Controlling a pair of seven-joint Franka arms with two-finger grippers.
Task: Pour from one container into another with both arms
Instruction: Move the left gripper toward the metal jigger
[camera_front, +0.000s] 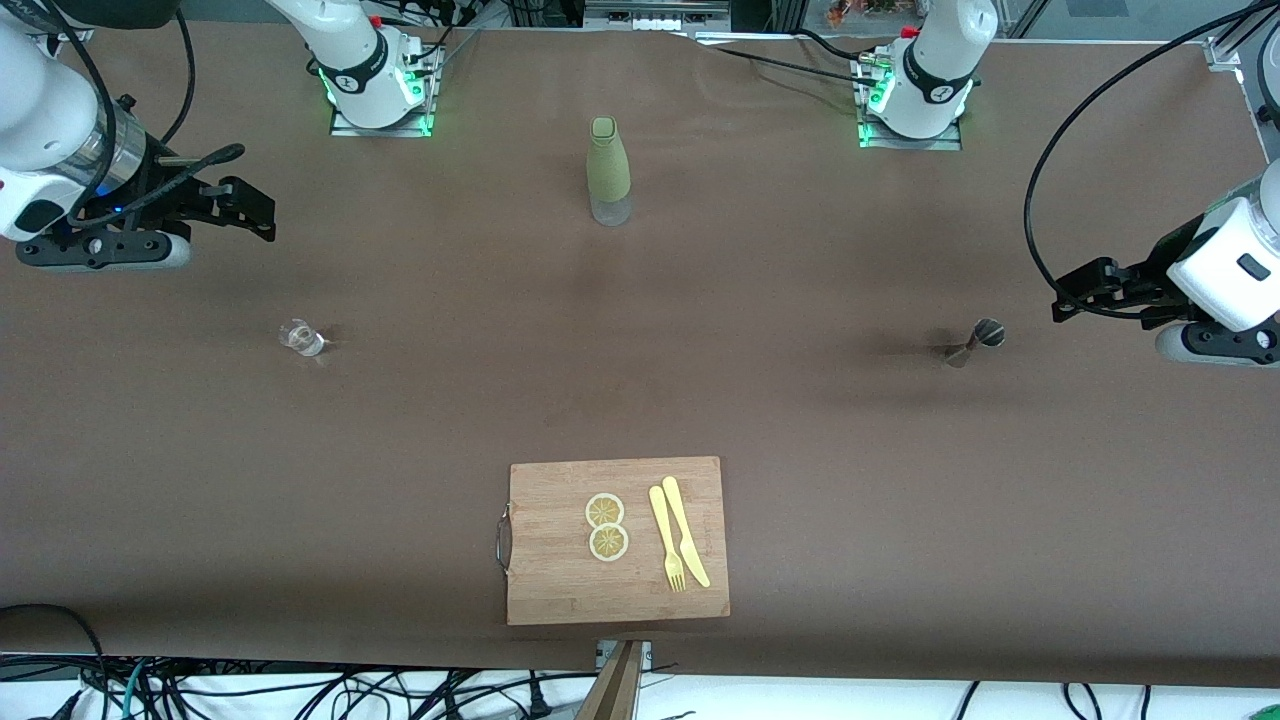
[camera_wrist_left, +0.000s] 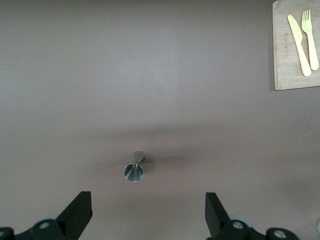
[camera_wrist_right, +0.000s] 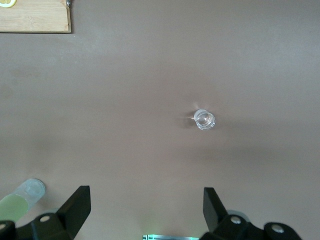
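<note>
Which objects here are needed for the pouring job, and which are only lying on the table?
Needed:
- metal jigger
- glass cup
- left gripper, open, above the table near the jigger
- right gripper, open, above the table near the cup

Only lying about:
- green bottle
- cutting board
- lemon slices
- yellow knife
- yellow fork

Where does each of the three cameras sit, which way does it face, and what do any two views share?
Front view: high across the table, facing both arm bases; shows the right tool and left tool, both open, up over the table ends.
Left wrist view: on the left wrist, looking down on the jigger; its own open fingers show.
Right wrist view: on the right wrist, looking down on the cup; its own fingers show.
Shared: the board appears in all three; the bottle in the front and right wrist views.
</note>
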